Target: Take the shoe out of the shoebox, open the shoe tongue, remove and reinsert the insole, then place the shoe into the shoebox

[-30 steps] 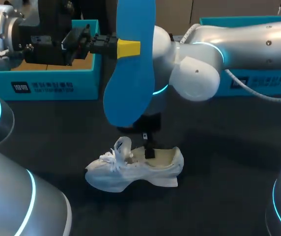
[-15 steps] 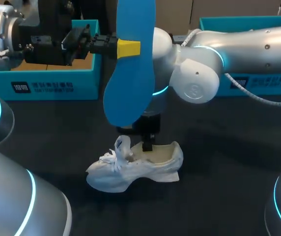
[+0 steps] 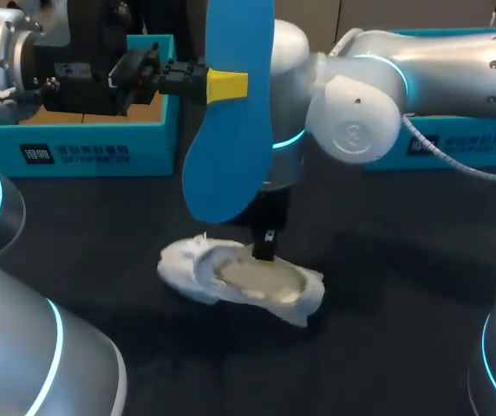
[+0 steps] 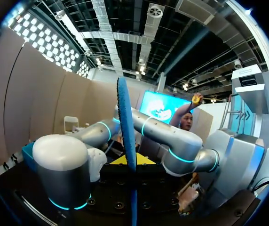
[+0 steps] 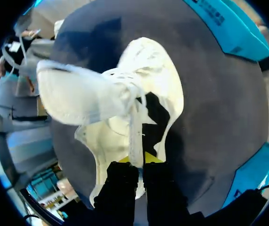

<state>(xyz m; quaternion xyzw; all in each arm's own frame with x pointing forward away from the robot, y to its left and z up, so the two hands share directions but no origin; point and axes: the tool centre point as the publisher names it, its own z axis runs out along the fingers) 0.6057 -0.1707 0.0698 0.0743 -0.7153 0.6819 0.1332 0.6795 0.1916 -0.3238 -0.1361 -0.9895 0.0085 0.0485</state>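
Insole point(image 3: 231, 130): flat, smooth blue sheet with rounded ends, held upright above the shoe.
Shoe point(image 3: 248, 282): white, soft, laced; tilted on the dark desk point(image 3: 387, 286), opening upward.
Left gripper point(image 3: 226, 85): level, fingers pinching the insole mid-length.
Right gripper point(image 5: 138, 162): pointing down, fingers pinching the shoe's collar edge.

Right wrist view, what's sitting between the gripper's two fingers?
A thin strip of the white shoe, part of its rim. It runs between the yellow tips of the right gripper, pinched from both sides. The right wrist view shows this.
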